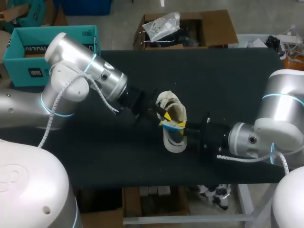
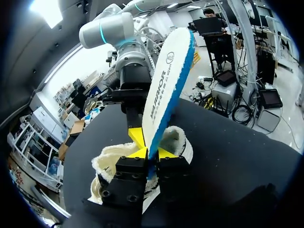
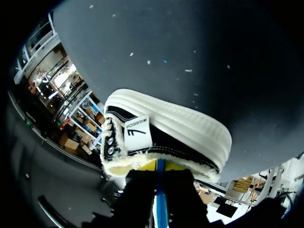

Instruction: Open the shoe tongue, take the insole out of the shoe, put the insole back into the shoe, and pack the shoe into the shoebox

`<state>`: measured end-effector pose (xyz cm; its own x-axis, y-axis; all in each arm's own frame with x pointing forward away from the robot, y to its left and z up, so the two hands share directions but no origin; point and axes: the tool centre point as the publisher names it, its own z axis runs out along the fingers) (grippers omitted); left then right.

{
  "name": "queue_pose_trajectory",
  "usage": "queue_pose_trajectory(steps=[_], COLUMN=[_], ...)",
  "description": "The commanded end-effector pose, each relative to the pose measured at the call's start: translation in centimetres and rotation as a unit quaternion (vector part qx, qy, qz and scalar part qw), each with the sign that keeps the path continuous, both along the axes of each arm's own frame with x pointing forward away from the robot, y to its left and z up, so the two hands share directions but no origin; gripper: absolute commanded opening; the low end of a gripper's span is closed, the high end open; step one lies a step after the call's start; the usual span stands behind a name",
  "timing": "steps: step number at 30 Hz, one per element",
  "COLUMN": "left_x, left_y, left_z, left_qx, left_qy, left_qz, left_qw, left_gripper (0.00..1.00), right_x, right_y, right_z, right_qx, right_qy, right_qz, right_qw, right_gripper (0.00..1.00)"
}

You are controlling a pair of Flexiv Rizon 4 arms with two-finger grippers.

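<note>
A black shoe (image 1: 172, 105) with a white sole and fleece lining lies mid-table; the right wrist view shows its sole side (image 3: 166, 128). A white insole (image 1: 175, 140) with a blue underside stands upright out of the shoe (image 2: 114, 164). In the left wrist view the insole (image 2: 166, 80) rises between my left gripper's (image 2: 147, 153) yellow tips, which press it from both sides. My left gripper (image 1: 164, 115) comes from the left, my right gripper (image 1: 183, 126) from the right. The insole's blue edge (image 3: 160, 199) runs between my right gripper's (image 3: 159, 165) tips, which are shut on it.
A teal open box (image 1: 42, 47) stands at the table's back left corner, behind my left arm. The black tabletop (image 1: 228, 80) stretches bare to the back right and along the front edge.
</note>
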<state>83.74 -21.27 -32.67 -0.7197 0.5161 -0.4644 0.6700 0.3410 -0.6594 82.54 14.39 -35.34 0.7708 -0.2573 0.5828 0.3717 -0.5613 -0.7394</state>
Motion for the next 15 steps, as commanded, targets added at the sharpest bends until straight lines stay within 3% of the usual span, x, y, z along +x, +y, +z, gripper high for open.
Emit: queue_pose_trajectory(steps=[1,2,3,4,5,6,7,8,10,15], left_x=[-0.5,-0.6,-0.6,-0.6,-0.6,-0.7,-0.7,-0.8,-0.9,-1.0], left_y=[-0.2,-0.3,-0.3,-0.3,-0.3,-0.2,-0.2,-0.1,-0.1,-0.1], left_z=[0.0,-0.1,-0.2,-0.2,-0.2,-0.2,-0.2,-0.2,-0.1,-0.1], left_qx=[0.009,0.010,0.011,0.011,0.012,0.012,0.011,0.011,0.010,0.008], left_qy=[-0.005,-0.007,-0.008,-0.009,-0.010,-0.010,-0.011,-0.013,-0.013,-0.019], left_qz=[0.003,0.003,0.004,0.005,0.005,0.005,0.006,0.007,0.008,0.015], left_qw=[1.000,1.000,1.000,1.000,1.000,1.000,1.000,1.000,1.000,1.000], left_gripper=[0.00,0.00,0.00,0.00,0.00,0.00,0.00,0.00,0.00,0.00], right_x=[0.2,0.2,0.2,0.1,-0.1,-0.4,-0.8,-1.1,-1.6,-2.2], right_y=[-0.2,-0.2,-0.2,-0.2,-0.1,-0.1,0.1,0.1,0.4,0.6], right_z=[-0.4,-0.4,-0.3,-0.1,0.1,0.3,0.8,1.1,1.6,2.2], right_qx=[0.005,0.005,0.005,0.005,0.003,0.000,-0.008,-0.016,-0.031,-0.040], right_qy=[-0.005,-0.005,-0.005,-0.006,-0.007,-0.008,-0.012,-0.012,-0.011,-0.015], right_qz=[0.000,0.001,0.002,0.002,0.002,0.001,-0.002,-0.006,-0.008,-0.008], right_qw=[1.000,1.000,1.000,1.000,1.000,1.000,1.000,1.000,0.999,0.999], right_gripper=[0.00,0.00,0.06,0.27,0.40,0.62,0.68,0.65,0.47,0.22])
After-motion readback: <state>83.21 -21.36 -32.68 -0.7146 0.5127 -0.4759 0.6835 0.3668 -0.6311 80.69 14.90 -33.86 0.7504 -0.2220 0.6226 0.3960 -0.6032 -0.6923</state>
